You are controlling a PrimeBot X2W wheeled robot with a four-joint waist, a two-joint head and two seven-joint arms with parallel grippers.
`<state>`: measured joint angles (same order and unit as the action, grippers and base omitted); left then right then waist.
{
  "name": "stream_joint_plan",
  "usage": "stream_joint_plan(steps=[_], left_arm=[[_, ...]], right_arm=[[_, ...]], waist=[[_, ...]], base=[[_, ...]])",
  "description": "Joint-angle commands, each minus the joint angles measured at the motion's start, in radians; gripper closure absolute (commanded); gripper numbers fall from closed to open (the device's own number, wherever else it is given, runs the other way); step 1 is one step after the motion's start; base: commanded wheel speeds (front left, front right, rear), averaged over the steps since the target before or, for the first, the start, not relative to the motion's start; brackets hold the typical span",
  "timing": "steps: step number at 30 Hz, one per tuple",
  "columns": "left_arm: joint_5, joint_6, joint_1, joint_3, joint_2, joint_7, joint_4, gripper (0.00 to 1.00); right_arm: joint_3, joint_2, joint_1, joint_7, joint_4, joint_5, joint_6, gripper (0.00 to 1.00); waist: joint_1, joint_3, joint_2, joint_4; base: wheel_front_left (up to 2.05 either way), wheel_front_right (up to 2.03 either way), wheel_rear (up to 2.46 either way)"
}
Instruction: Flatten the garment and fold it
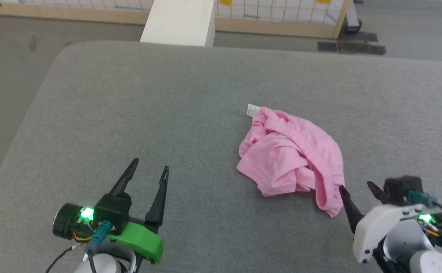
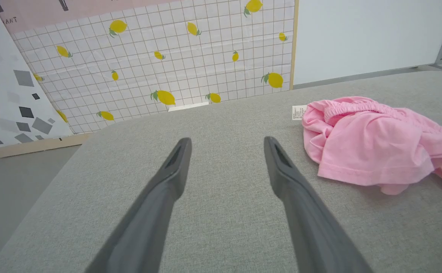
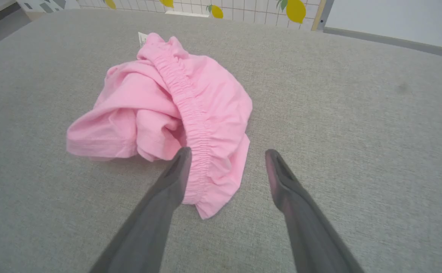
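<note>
the shorts point(image 1: 291, 155) lie bunched right of the worktop's point(image 1: 167, 94) middle, waistband point(image 3: 186, 98) running from the far tag point(image 1: 252, 110) to a near end just beside my right claw point(image 1: 356, 186), spread wide and empty, much nearer than my left claw point(image 1: 149, 165), likewise spread and empty.

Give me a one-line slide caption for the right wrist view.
Open right pincer poised at the near edge of the crumpled pink shorts, not yet flattened, on the grey surface.
</note>
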<state>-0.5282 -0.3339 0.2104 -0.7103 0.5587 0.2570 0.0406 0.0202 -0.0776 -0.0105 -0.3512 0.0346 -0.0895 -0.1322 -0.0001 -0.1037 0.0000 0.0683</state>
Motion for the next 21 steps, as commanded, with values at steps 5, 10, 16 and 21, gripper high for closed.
stream_joint_plan(steps=[5,10,16,21], left_arm=[[0.014,0.013,0.037,0.002,-0.023,0.005,-0.015,0.0],[0.032,0.028,0.053,0.011,-0.05,0.005,-0.028,0.0],[0.041,0.036,0.051,0.022,-0.06,0.005,-0.04,0.0],[0.039,0.046,0.042,0.026,-0.065,0.005,-0.057,0.0]], right_arm=[[0.006,-0.011,0.078,-0.216,-0.055,-0.009,0.002,0.0],[0.036,-0.004,0.119,-0.322,-0.125,0.055,0.002,0.0],[0.072,0.016,0.12,-0.264,-0.174,0.058,0.002,1.0],[0.091,0.022,0.143,-0.171,-0.184,0.031,0.002,1.0]], waist=[[0.0001,-0.083,0.0,0.068],[0.0001,-0.13,0.0,0.119],[0.0001,-0.132,0.0,0.121],[0.0001,-0.102,0.0,0.1]], base=[[0.0,0.0,0.0],[0.0,0.0,0.0],[0.0,0.0,0.0],[0.0,0.0,0.0]])
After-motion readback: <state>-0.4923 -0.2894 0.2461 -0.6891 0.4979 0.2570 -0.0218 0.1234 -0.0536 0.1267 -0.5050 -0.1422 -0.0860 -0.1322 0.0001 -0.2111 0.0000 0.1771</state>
